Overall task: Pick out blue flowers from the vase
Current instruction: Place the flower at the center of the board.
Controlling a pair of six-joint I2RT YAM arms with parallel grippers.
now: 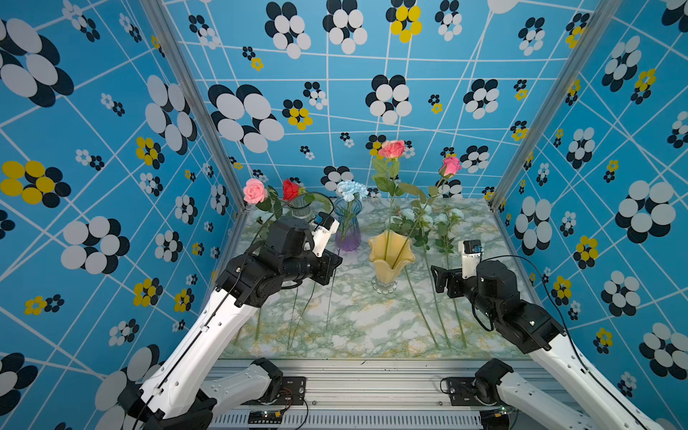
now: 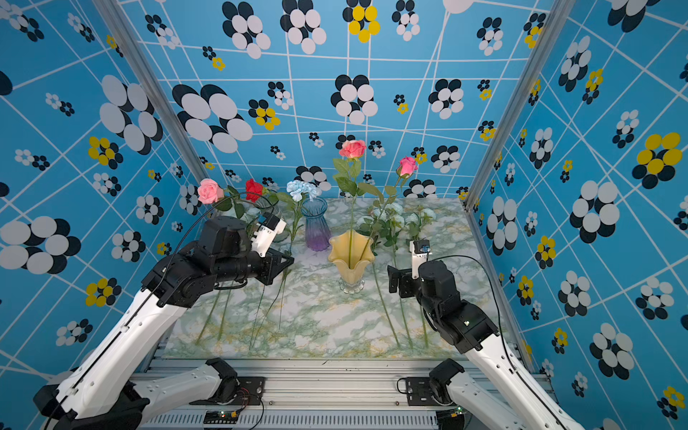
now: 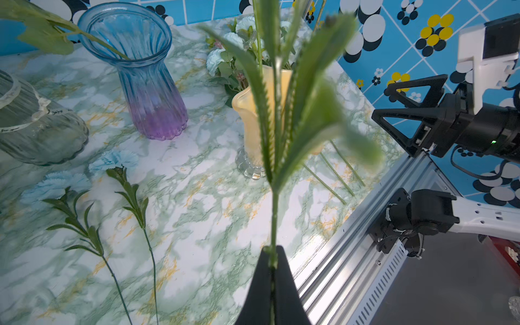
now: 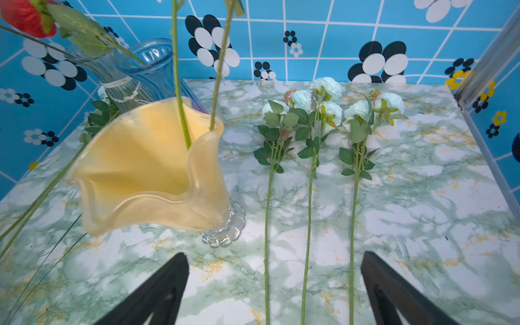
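1. In a top view: left gripper [image 1: 333, 266] clamped on the stem of a blue carnation [image 1: 351, 190], bloom up high over the blue-purple vase [image 1: 348, 227]. The left arm blocks most of the clear vase [image 1: 299, 210] at far left. A pink rose [image 1: 255, 190] and a red rose [image 1: 290, 189] stick up there.
2. In a top view: the held stem runs left of the blue-purple vase [image 2: 316, 227], outside it. Right gripper [image 2: 394, 279] spread wide, holding nothing, just right of the yellow vase [image 2: 350, 257] with two tall pink roses [image 2: 352, 149].
3. Left wrist: fingers [image 3: 287, 298] pinch the green stem. Its leaves cover much of the yellow vase. Two blue flowers [image 3: 112, 160] lie on the marble table [image 3: 197, 197], left side. Ribbon on the clear vase has writing, too small to read.
4. Right wrist: jaws wide apart. Three blue flowers [image 4: 309, 104] lie side by side right of the yellow vase, stems toward the near edge. The clear vase ribbon is unreadable here too.
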